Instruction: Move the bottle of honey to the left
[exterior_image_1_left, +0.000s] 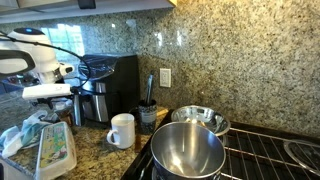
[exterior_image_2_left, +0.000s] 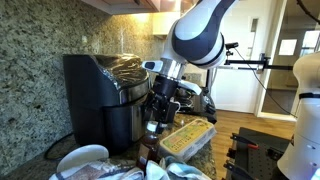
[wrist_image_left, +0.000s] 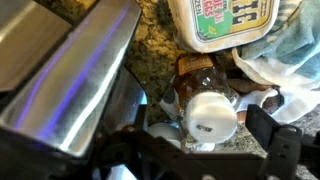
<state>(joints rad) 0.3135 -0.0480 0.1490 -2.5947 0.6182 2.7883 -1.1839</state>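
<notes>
The bottle of honey (wrist_image_left: 197, 78) stands on the granite counter, amber-brown with a pale cap (wrist_image_left: 211, 113), seen from above in the wrist view. My gripper (wrist_image_left: 200, 140) is open just above it, with one dark finger on each side of the cap and a gap on both sides. In an exterior view the gripper (exterior_image_2_left: 158, 104) hangs over the bottle (exterior_image_2_left: 152, 130), beside the black appliance. In an exterior view the bottle (exterior_image_1_left: 77, 112) is partly hidden under the gripper (exterior_image_1_left: 66, 96).
A black appliance (exterior_image_1_left: 110, 85) stands behind the bottle. A lidded plastic container (wrist_image_left: 222, 22) and a cloth (wrist_image_left: 285, 60) lie close beside it. A white mug (exterior_image_1_left: 122, 131), a utensil holder (exterior_image_1_left: 148, 112), steel bowls (exterior_image_1_left: 200, 120) and a pot (exterior_image_1_left: 187, 150) are further along.
</notes>
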